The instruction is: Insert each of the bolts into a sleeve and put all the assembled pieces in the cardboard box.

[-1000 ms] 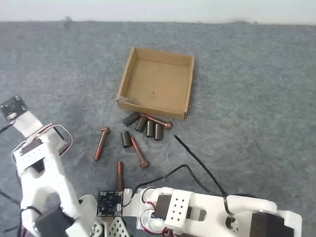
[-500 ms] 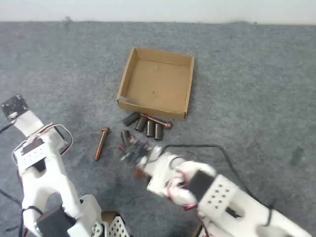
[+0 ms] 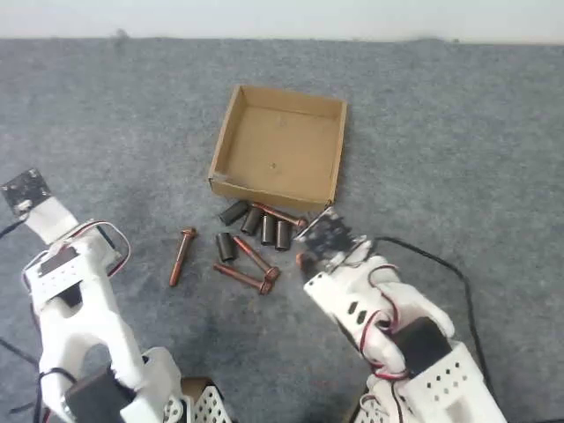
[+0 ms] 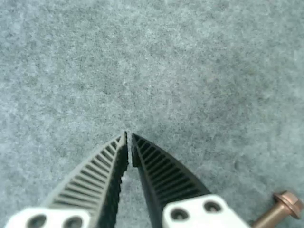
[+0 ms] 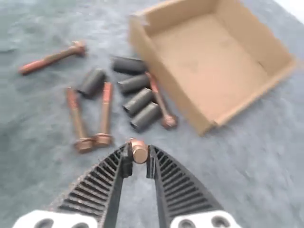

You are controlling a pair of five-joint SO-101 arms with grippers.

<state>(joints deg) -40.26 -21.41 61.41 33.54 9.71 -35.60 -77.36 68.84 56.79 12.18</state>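
Observation:
The cardboard box (image 3: 278, 145) (image 5: 213, 57) stands open on the grey carpet. Several dark sleeves (image 3: 267, 229) (image 5: 137, 101) lie in a row just in front of it, and one copper bolt (image 3: 280, 214) (image 5: 159, 102) rests among them. Two more bolts (image 3: 241, 276) (image 5: 76, 118) lie side by side nearer me, and another bolt (image 3: 182, 256) (image 5: 50, 58) lies apart to the left. My right gripper (image 3: 304, 260) (image 5: 137, 148) hangs to the right of the sleeves, shut on a bolt (image 5: 139, 152) whose head shows between the tips. My left gripper (image 4: 128, 137) is shut on nothing above bare carpet.
The left arm (image 3: 70, 291) stands at the front left, with a bolt head (image 4: 285, 204) at the edge of its wrist view. Open carpet lies to the right of the box and behind it.
The right arm swung up from the front edge and across to the right of the sleeves. The bolt that lay nearest the front now lies against another bolt. The left arm kept still.

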